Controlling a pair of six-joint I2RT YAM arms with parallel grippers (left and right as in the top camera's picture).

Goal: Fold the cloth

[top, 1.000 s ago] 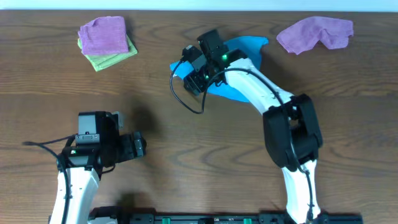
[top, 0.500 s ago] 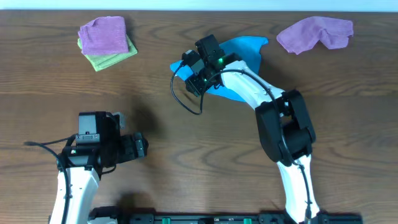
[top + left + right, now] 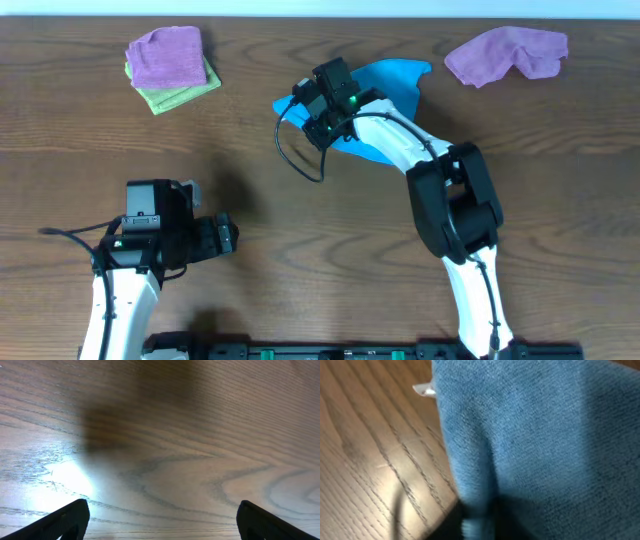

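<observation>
Your right fingers [image 3: 447, 525] pinch the cloth [image 3: 396, 78] at its edge, left fingers [image 3: 65, 519] wide; lift fast and that thin bite could slip free.

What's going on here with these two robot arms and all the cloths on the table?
The right gripper is pinched shut on the left edge of a blue cloth lying toward the far side of the table, apparently to start folding it. The left gripper hangs open over bare wood, touching nothing. A purple cloth sits on a green cloth at the far left, and a second purple cloth lies crumpled at the far right; neither arm is near those.
</observation>
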